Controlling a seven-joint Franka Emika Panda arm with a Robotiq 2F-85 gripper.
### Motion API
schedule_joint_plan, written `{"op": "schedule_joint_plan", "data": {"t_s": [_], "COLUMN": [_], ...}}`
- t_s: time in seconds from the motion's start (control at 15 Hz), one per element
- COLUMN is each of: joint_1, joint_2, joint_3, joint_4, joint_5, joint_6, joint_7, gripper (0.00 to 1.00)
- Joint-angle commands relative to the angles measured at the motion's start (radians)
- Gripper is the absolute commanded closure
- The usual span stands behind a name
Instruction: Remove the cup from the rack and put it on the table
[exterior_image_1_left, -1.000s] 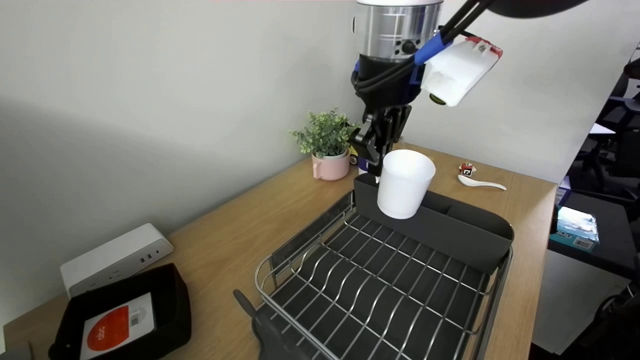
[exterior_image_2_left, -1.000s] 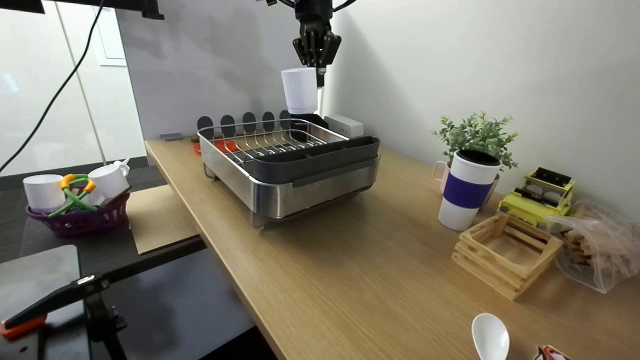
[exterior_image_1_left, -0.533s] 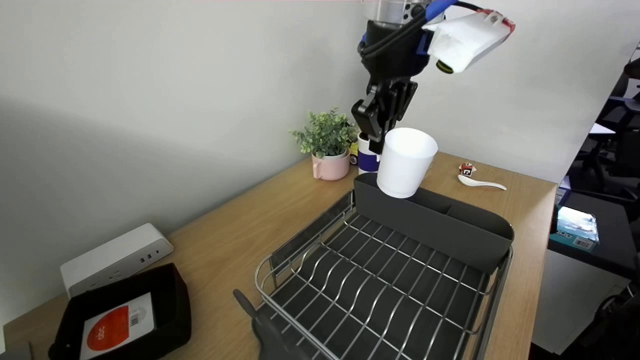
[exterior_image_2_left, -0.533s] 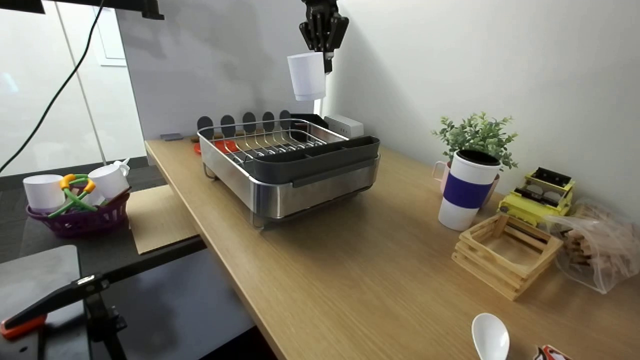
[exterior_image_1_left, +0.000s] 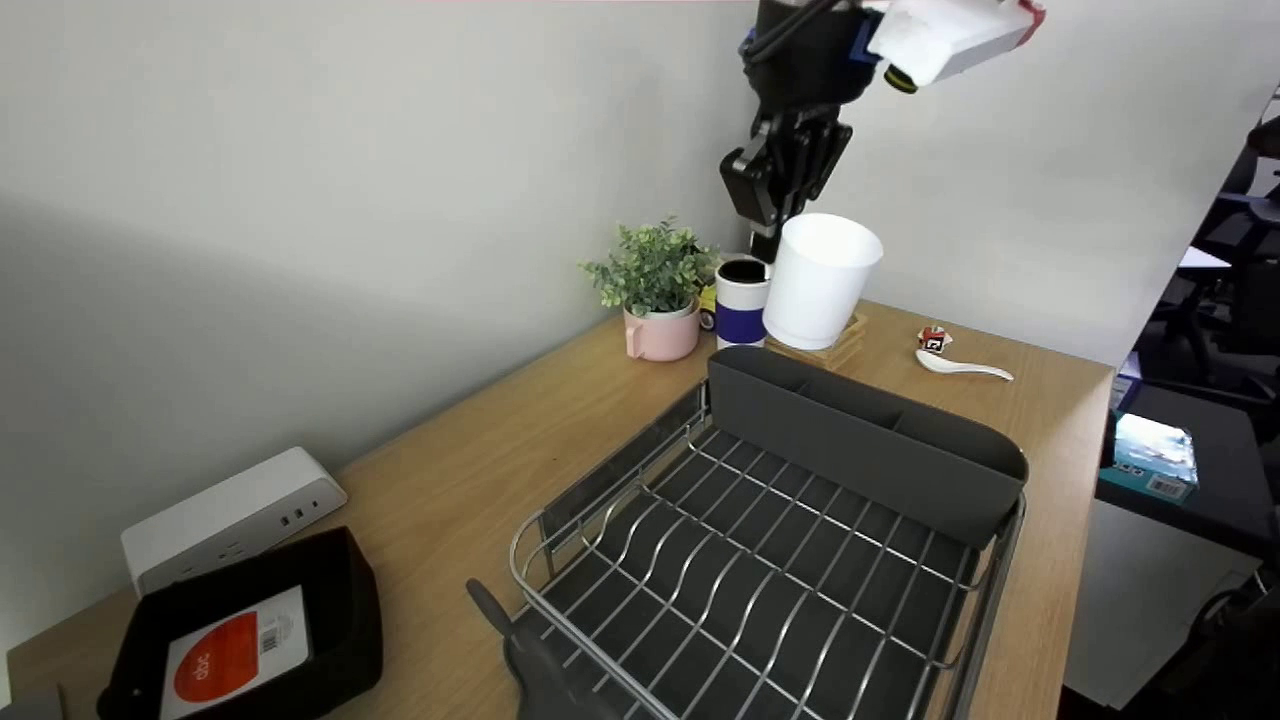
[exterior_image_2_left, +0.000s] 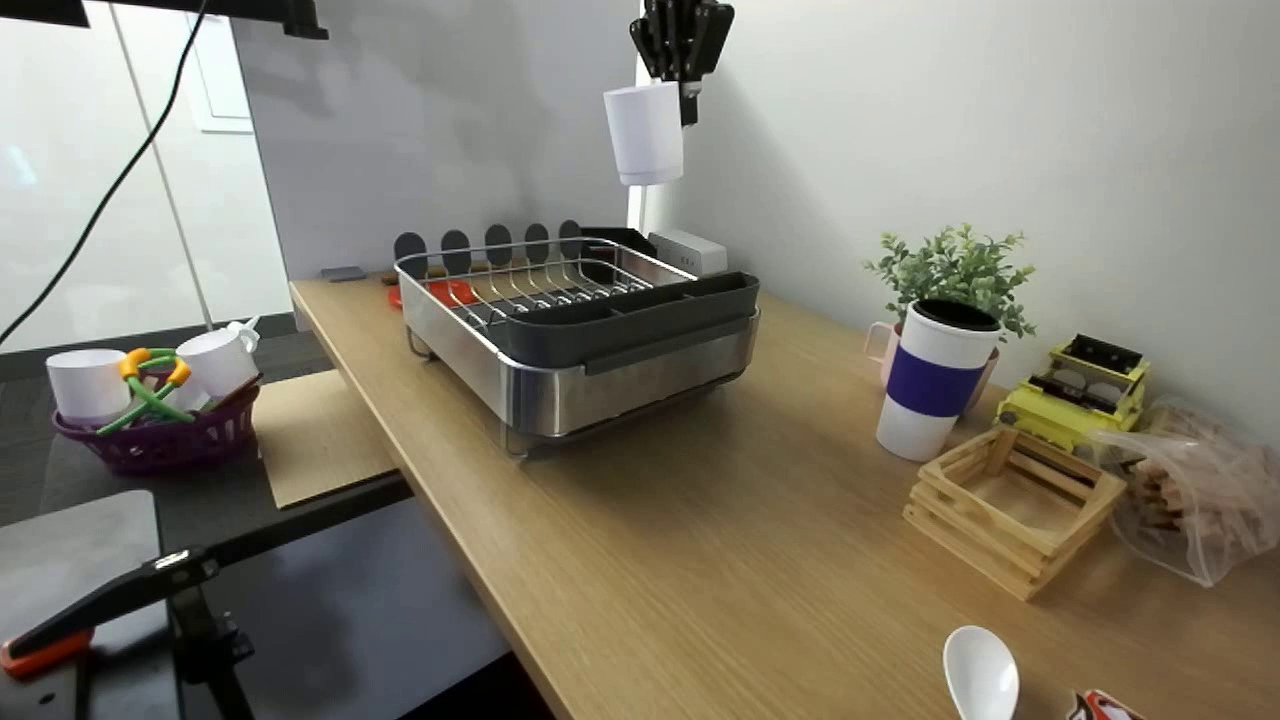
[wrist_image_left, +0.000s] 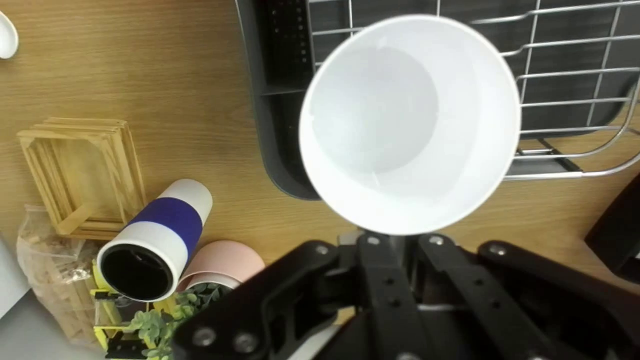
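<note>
The white cup (exterior_image_1_left: 822, 285) hangs in the air, roughly upright with a slight tilt, its open mouth up. It also shows in an exterior view (exterior_image_2_left: 645, 135) and in the wrist view (wrist_image_left: 400, 125). My gripper (exterior_image_1_left: 767, 243) is shut at the cup's side; the handle is hidden between the fingers. The gripper's jaws (wrist_image_left: 397, 239) meet just below the cup's rim in the wrist view. The dark grey rack (exterior_image_1_left: 860, 450) stands on the wooden table (exterior_image_2_left: 700, 550). The cup is above the rack's utensil-holder end, apart from it.
A tumbler with a blue band (exterior_image_2_left: 935, 380), a plant in a pink pot (exterior_image_1_left: 662, 332), a wooden crate (exterior_image_2_left: 1010, 510) and a yellow object (exterior_image_2_left: 1080, 390) stand along the wall. A white spoon (exterior_image_2_left: 980, 672) lies farther out. A black tray (exterior_image_1_left: 345, 610) sits beside the rack.
The gripper has risen with the cup still in it. It has also shifted a little to the right in both exterior views. Nothing else has moved.
</note>
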Motion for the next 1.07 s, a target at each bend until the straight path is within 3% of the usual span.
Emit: {"op": "schedule_joint_plan", "data": {"t_s": [0.0,0.73,1.0], "joint_1": [-0.037,-0.135,-0.159], "joint_2": [-0.041,-0.039,-0.042], "joint_3": [0.004,-0.009,-0.026], "joint_4": [-0.043,-0.048,-0.049], "joint_5": [0.031,0.218,0.240], "joint_6": [0.028,0.076,0.090], "joint_7": [-0.012,-0.033,-0.034], "gripper": [0.98,0.98,0.98]}}
